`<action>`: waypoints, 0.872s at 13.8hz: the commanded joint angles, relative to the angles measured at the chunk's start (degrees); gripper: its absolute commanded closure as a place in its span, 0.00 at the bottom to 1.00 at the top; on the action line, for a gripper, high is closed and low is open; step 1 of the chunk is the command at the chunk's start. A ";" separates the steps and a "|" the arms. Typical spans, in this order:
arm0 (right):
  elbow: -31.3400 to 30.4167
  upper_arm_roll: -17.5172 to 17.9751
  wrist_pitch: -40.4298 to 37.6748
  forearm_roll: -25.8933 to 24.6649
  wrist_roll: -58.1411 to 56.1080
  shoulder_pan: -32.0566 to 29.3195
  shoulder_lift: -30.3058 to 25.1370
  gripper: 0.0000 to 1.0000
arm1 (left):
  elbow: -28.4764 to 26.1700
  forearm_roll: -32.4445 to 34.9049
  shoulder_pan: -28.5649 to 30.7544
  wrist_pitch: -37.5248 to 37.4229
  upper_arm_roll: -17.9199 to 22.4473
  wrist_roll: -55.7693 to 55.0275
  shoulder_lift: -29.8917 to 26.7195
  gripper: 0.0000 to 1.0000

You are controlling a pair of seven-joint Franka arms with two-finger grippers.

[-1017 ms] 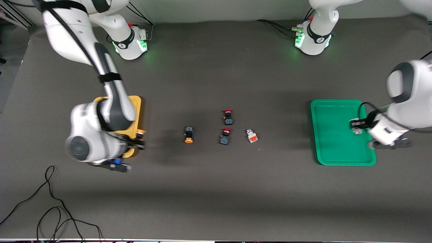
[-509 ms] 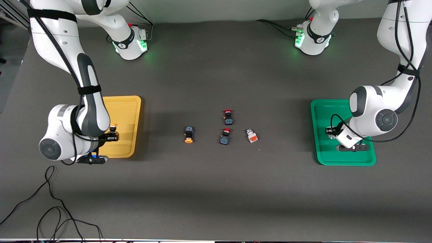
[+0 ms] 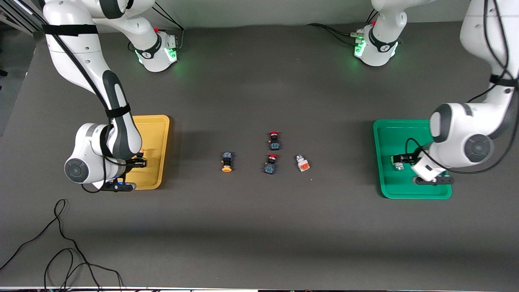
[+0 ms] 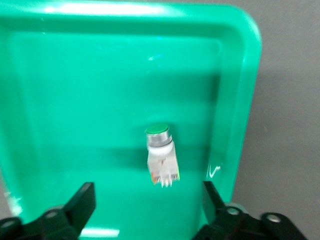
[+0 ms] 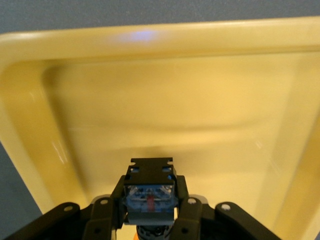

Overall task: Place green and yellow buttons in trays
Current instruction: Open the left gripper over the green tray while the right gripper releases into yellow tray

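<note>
Orange-yellow-capped push button with black-blue body (image 3: pixel 226 162) lies on the dark table, cap toward the front camera, long axis running near to far. Nearer the green tray, the white-bodied orange switch (image 3: pixel 302 163) lies tilted. The left gripper (image 4: pixel 148 210), jaws wide, hovers over the green plastic tray (image 3: pixel 389 186), where a green-capped white switch (image 4: pixel 161 155) lies. The right gripper (image 5: pixel 150 212) clamps a black-blue button (image 5: pixel 149 194) over the yellow plastic tray (image 3: pixel 160 125).

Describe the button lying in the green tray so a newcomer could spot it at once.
Find the green tray at the left arm's end of the table. Inside it, under the open left claw, lies one small white-bodied button. Its silver collar and green cap set it apart from the loose buttons at mid-table.
</note>
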 commanded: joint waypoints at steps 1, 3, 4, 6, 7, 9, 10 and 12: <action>-1.26 -0.27 1.08 1.01 -1.36 0.70 -0.68 0.53 | 12.53 0.32 0.11 -14.48 -0.50 0.70 -1.31 0.00; -1.17 -0.18 -0.41 1.45 -1.18 1.23 -2.43 0.00 | 18.18 -0.04 -0.50 -18.82 -0.68 0.53 -1.31 0.00; -0.82 -0.18 -1.55 1.45 -0.83 1.23 -3.57 0.00 | 19.68 -0.21 -1.12 -19.09 -1.03 -0.26 -1.31 0.00; 0.40 -0.27 -4.79 1.53 -0.39 1.14 -6.47 0.00 | 20.75 -1.53 -3.92 -18.57 -2.00 -4.46 -1.14 0.00; 1.72 -0.27 -7.25 1.71 -0.22 1.14 -7.44 0.00 | 20.83 -1.70 -6.46 -17.96 -2.00 -8.05 -1.05 0.00; 4.10 -0.35 -10.16 4.95 1.97 1.14 -9.28 0.00 | 21.54 -1.71 -12.00 -16.56 -2.08 -13.78 -0.44 0.00; 5.41 -0.27 -11.13 5.83 2.94 1.23 -9.55 0.00 | 21.36 -1.71 -14.72 -15.15 -2.00 -16.41 -0.17 0.00; 7.78 0.00 -12.28 8.02 4.09 1.58 -9.56 0.00 | 20.93 -1.71 -19.73 -11.90 -2.00 -22.38 1.05 0.00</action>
